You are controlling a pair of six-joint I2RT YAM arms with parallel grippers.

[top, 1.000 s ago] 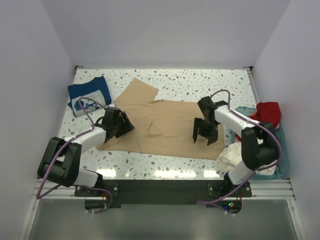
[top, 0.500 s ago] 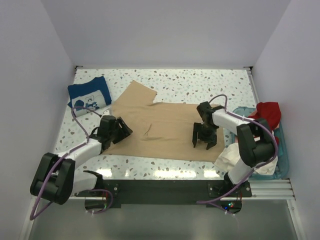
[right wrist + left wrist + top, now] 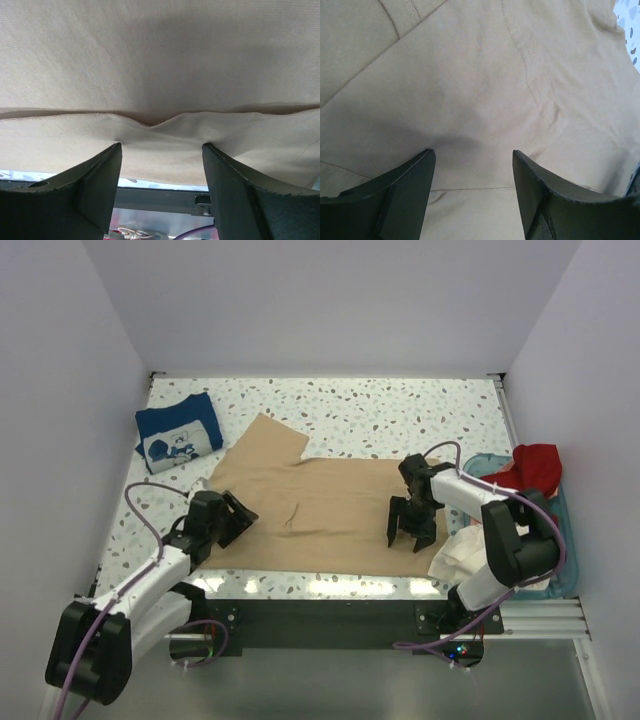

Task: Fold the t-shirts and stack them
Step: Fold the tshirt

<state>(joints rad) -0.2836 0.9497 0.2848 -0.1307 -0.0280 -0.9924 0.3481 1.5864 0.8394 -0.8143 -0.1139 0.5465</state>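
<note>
At the near edge of the frame, both arms are reaching low onto the tan t-shirt (image 3: 320,502), which is lying spread across the middle of the speckled worktop (image 3: 400,405). The left tool (image 3: 231,519) is resting at the shirt's left edge with its fingers (image 3: 402,192) spread wide, flat cloth showing between them and nothing pinched. A stitched seam (image 3: 527,75) is curving away beyond them. The right tool (image 3: 410,533) is standing over the shirt's right end, likewise spread, straddling a hem (image 3: 160,122) where the fabric is puckering into a small peak. By my reading, the tools are sitting at opposite ends so the cloth lies flat and ready for a fold.

The fabric is looking soft, matte and finely woven, draping in shallow wrinkles. At lower right, a cream-white t-shirt (image 3: 460,554) is spilling crumpled beside the teal basket (image 3: 567,550), with a red t-shirt (image 3: 536,464) bunching behind it. Farthest off, at upper left, the navy t-shirt (image 3: 178,432) with its white print is lying folded into a neat rectangle, probably starting the stack.
</note>
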